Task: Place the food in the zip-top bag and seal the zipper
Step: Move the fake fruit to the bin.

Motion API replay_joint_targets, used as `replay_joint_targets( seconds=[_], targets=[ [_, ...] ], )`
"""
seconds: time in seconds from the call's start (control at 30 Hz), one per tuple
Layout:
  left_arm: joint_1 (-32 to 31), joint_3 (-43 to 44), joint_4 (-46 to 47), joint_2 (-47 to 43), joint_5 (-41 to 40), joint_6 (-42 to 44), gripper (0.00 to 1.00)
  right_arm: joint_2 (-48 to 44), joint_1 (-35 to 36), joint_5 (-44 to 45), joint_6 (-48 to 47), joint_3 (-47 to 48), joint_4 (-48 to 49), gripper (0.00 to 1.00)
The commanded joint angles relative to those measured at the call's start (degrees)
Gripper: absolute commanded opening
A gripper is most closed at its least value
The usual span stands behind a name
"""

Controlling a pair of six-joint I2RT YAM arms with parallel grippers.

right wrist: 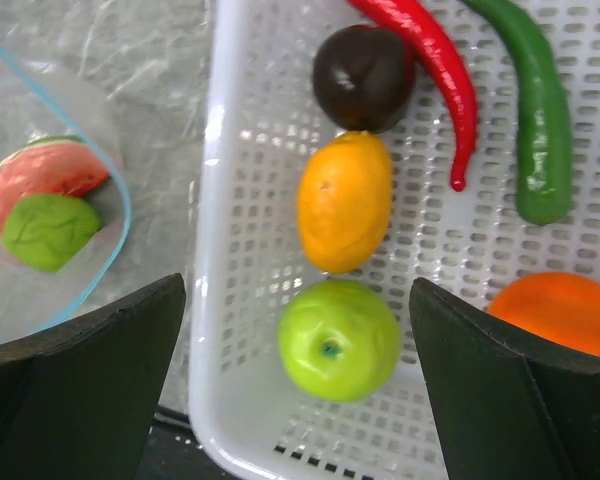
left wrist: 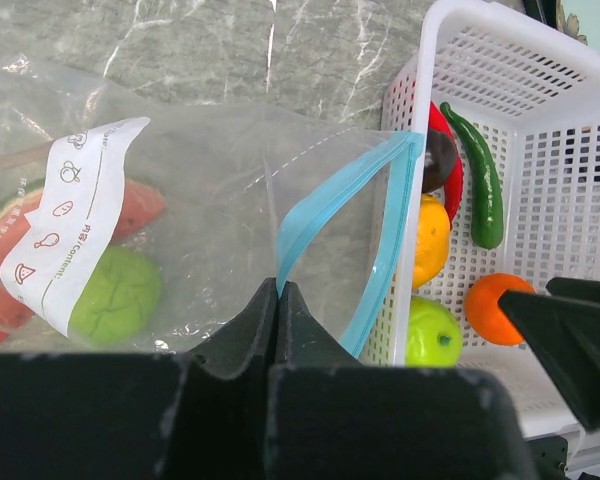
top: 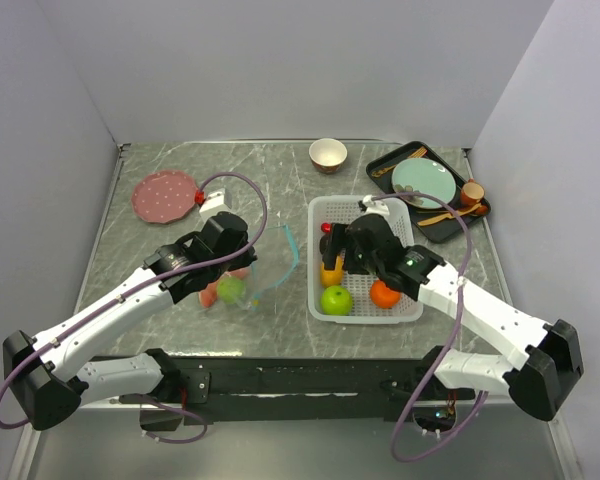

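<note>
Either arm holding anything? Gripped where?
Left gripper pinches the bag at its mouth edge, by the zipper. Right gripper open above the basket, holding nothing.

Both are the same build, pretty much: the white-shelled, black-jointed left arm (top: 110,312) and its twin, the white-and-black right arm (top: 485,315), have smooth glossy covers on the long links and chunky matte black housings at each joint. The biggest lumps are a rounded black shoulder block (top: 30,385) at lower left and another shoulder block (top: 550,370) at lower right. There's a thin mauve cable (top: 252,200) on the left one and a matching mauve cable (top: 460,225) on the right. The left gripper (left wrist: 278,288) has matte black wedge-shaped plastic fingers (left wrist: 230,345); the right gripper (right wrist: 298,285) has the same dark wedge fingers (right wrist: 90,360).
</note>
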Motion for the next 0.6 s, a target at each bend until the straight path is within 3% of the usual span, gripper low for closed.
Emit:
replay_joint_targets(
  seconds=[0.0, 0.23, 0.57],
  targets=[
    [-0.1, -0.2, 1.1, -0.4, 0.1, 0.0, 0.01, 3.5, -2.4, 0.4, -2.6, 2.9, -2.0, 1.0],
    [-0.1, 0.2, 0.1, 0.2, -0.4, -0.1, 0.01, 11.7, -2.5, -4.7, -2.6, 4.7, -1.0, 1.0],
    [-0.1, 0.1, 0.0, 0.5, -0.4, -0.2, 0.01, 16.2, -2.5, -7.2, -2.0, 5.2, 0.4, 0.84]
  ],
)
